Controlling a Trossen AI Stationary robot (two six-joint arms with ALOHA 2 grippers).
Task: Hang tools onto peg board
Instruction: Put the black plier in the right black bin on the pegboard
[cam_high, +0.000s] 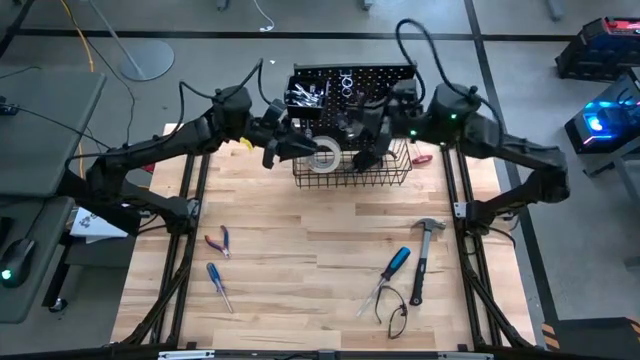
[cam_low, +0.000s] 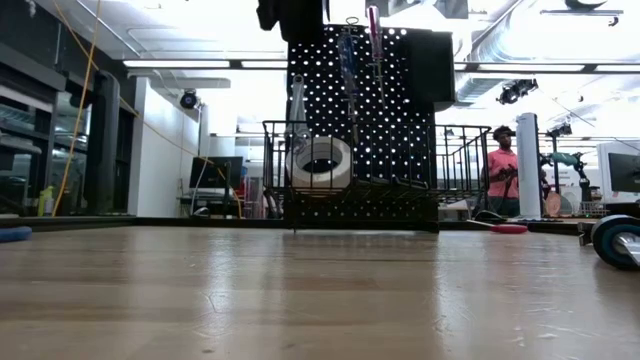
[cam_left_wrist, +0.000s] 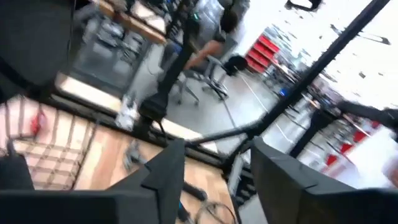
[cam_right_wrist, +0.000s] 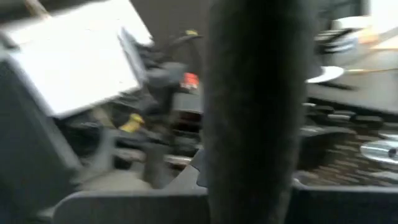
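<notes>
While both arms reach in over the far edge of the table, the peg board stands upright there with one wire basket hung on its front. One white tape roll sits inside that basket, at its left end. The left gripper hovers high above the roll with its fingers parted around nothing. The right gripper is above the basket's middle, fingers pressed together; whether they pinch anything cannot be told.

Six tools lie loose on the wooden table. Toward the left are one pair of red-handled pliers and one blue-handled screwdriver. Toward the right are one red-handled tool just right of the basket, a second blue-handled screwdriver, one black-handled claw hammer, and one dark looped tool near the front edge.
</notes>
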